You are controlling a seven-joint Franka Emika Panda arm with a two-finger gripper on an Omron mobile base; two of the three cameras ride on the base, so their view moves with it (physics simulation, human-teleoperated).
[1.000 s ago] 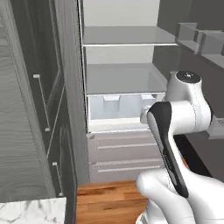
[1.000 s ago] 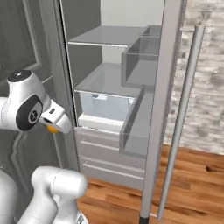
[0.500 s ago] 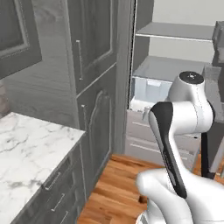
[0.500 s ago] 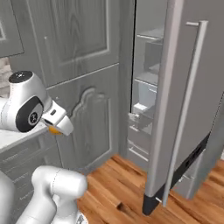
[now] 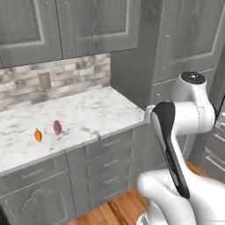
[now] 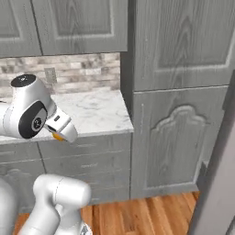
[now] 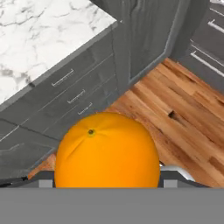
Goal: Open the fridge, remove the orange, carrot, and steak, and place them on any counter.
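Observation:
The round bright orange [image 7: 107, 151] sits between my gripper's fingers and takes up the lower middle of the hand view; a sliver of the orange [image 6: 56, 136] shows under the hand. My gripper [image 6: 60, 133] is shut on it, held in the air in front of the counter's edge. On the white marble counter [image 5: 92, 112] lie the small carrot [image 5: 38, 135] and, just right of it, the reddish steak [image 5: 57, 127]. The fridge's light-grey door [image 6: 219, 183] stands at the right edge, and its drawers [image 5: 216, 151] show past the arm.
Dark grey tall cabinets [image 6: 179, 114] stand between the counter and the fridge. Wall cabinets [image 5: 66, 26] hang above a stone-tile backsplash [image 5: 52, 81]. Drawer fronts [image 5: 110, 160] run under the counter. Wooden floor [image 7: 183, 113] lies below the gripper.
The whole picture has swung left from the open fridge to the counter, so the base has moved. The orange stays in the gripper throughout.

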